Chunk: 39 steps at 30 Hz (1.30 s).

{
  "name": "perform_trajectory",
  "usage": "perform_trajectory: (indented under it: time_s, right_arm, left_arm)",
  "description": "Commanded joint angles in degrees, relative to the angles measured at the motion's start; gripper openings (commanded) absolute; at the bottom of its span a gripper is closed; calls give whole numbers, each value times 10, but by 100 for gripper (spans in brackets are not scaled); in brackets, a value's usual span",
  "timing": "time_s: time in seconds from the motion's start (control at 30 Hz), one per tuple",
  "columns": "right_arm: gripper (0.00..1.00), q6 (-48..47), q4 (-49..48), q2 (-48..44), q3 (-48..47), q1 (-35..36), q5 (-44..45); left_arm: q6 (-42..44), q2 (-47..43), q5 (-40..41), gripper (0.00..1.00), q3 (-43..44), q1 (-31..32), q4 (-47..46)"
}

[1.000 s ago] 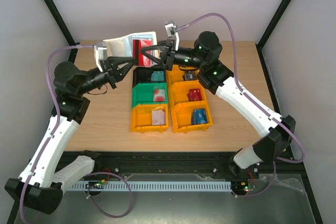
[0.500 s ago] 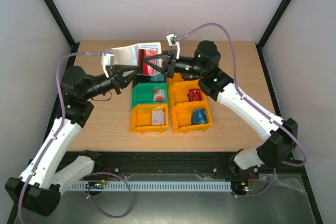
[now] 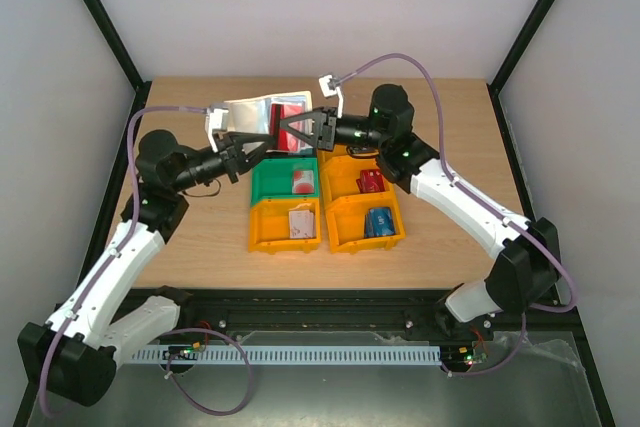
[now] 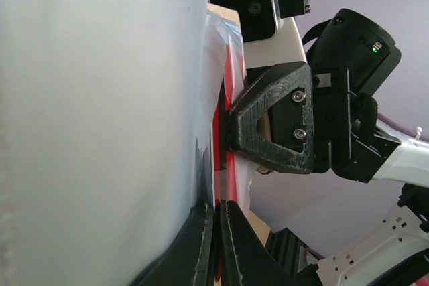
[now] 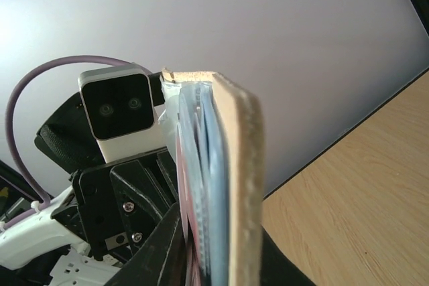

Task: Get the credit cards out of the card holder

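card holder [image 4: 100, 118] fills left wrist view; red card [image 4: 216, 152] mostly hidden

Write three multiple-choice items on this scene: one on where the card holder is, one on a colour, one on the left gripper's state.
1. Where is the card holder?
A. Lying in the green bin.
B. Held up over the far end of the bins.
C. Flat on the table by the right arm's base.

2. What colour is the card showing in the holder?
A. Red.
B. Yellow.
C. Green.

3. How is the left gripper?
A. Open above the table.
B. Shut on a bin rim.
C. Shut on the card holder.

Answers:
1 B: the top view shows it raised behind the bins.
2 A: red shows in its pocket.
3 C: the left wrist view shows the jaws pinched on its edge.
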State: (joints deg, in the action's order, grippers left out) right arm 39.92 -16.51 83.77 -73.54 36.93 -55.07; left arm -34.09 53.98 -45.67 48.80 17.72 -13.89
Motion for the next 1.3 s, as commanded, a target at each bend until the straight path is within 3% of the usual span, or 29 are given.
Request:
perform_trajectory:
  time_s: [0.0, 0.17, 0.8, 0.97, 1.17, 1.27]
  right_arm:
    - [17, 26, -61, -4, 20, -10, -37]
    - [21, 26, -48, -1, 32, -30, -52]
    - [32, 110, -154, 60, 65, -58, -121]
    - [26, 112, -142, 68, 61, -72, -127]
    - [8, 106, -126, 71, 62, -80, -144]
    - [2, 68, -70, 73, 39, -83, -142]
  left_arm:
    - [-20, 16, -28, 2, -5, -10, -48]
    - [-58, 40, -43, 2, -37, -33, -119]
    - [-133, 92, -54, 3, -84, -61, -209]
    - [-146, 104, -69, 2, -88, -78, -231]
    - [-89, 101, -91, 2, -75, -93, -177]
    - [-83, 101, -97, 2, -67, -96, -164]
